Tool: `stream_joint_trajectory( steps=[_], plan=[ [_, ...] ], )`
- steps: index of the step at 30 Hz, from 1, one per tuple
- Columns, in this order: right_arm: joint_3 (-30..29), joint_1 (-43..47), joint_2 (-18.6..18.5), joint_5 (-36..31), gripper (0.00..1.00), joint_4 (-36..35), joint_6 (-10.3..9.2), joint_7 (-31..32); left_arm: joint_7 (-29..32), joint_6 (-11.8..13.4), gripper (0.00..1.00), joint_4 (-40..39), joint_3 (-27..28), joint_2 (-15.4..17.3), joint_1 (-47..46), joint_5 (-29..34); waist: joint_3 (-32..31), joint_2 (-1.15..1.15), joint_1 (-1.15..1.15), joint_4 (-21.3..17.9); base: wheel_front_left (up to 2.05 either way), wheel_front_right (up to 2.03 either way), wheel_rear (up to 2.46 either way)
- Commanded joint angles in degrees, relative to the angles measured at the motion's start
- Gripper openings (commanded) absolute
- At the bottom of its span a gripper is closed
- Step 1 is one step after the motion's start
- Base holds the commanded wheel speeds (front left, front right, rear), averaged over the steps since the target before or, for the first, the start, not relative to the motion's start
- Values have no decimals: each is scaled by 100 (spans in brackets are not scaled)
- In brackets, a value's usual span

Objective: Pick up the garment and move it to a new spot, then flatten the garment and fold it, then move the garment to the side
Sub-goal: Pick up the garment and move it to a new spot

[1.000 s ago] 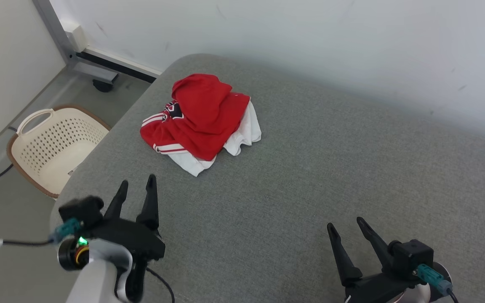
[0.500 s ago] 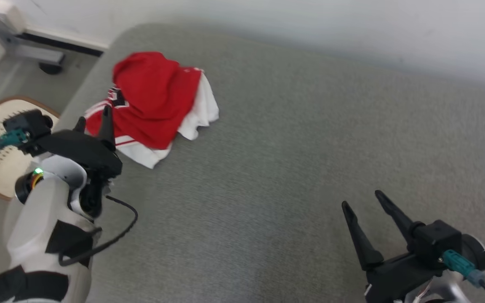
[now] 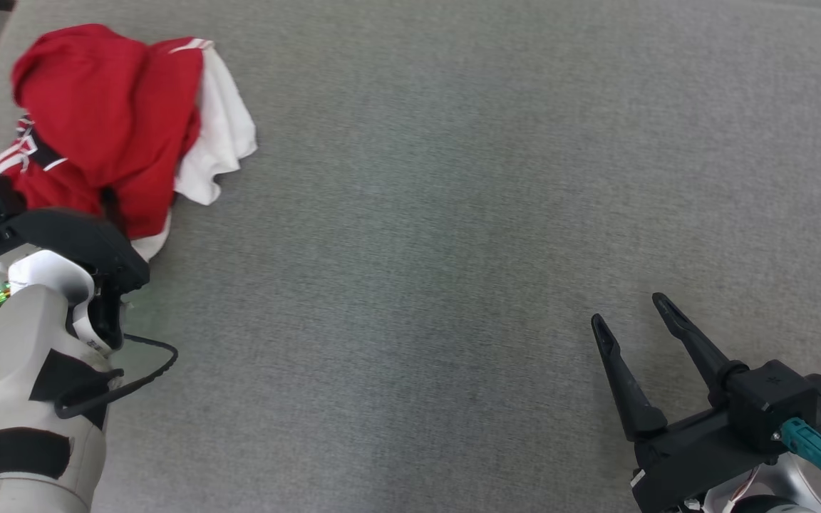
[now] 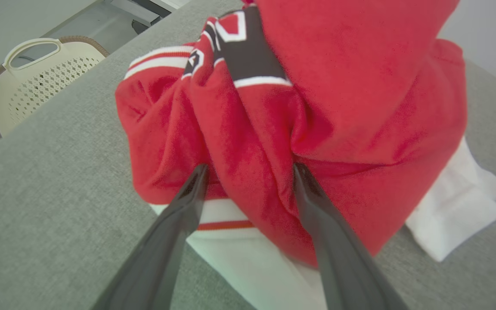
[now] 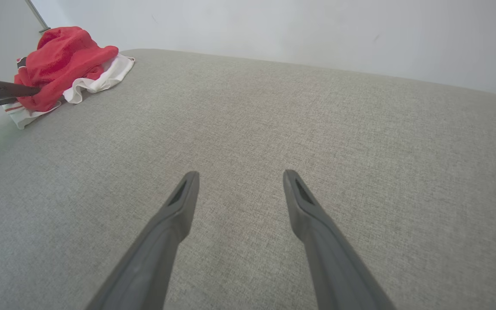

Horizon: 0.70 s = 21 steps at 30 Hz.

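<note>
Red and white cloth of the crumpled garment (image 4: 338, 107) is seen close in the left wrist view, on the grey surface (image 4: 37, 193); the left gripper (image 4: 248, 168) is pressed to it, jaws apart, a red fold between them. In the head view the heap is found upper left, the right gripper (image 3: 627, 308) lower right, jaws spread. In the right wrist view the garment is seen far off.
</note>
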Motion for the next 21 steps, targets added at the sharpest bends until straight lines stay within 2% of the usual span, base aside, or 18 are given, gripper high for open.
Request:
stream_joint_trajectory(
  steps=[1,2,3,4,5,6,8,16,21],
  plan=[
    [-5,12,-11,18,100,-7,-13,22,-64,20,100,63,-34,11,-66,63,165,-1,-1,-201,0,0,0],
    [-7,20,-11,26,100,4,-13,21,-124,38,100,98,-46,4,-58,71,145,-1,-1,-202,0,0,0],
    [-14,35,-11,37,100,35,-13,13,-153,13,38,146,-75,-13,-28,94,101,-1,-1,-200,0,0,0],
    [-14,35,-11,37,100,35,-13,13,-153,13,38,146,-75,-13,-28,94,101,-1,-1,-200,0,0,0],
    [-3,61,-3,47,100,73,-13,-1,-213,-31,4,168,-111,-26,16,123,27,-1,-1,-199,0,0,0],
    [26,87,10,67,100,114,-13,-25,-288,-39,0,188,-142,-20,64,144,-66,-1,-1,-202,0,0,0],
    [108,148,64,126,100,241,-13,-87,-444,-51,0,259,-195,51,187,205,-312,-1,-1,-228,0,0,0],
    [330,62,323,325,100,713,-13,-404,-1151,174,0,197,-284,390,214,390,-1004,-1,-1,-465,0,0,0],
    [360,-23,497,424,100,1112,-13,-702,-1350,197,0,-11,-446,567,135,574,-1462,-1,-1,-646,0,0,0]
  ],
)
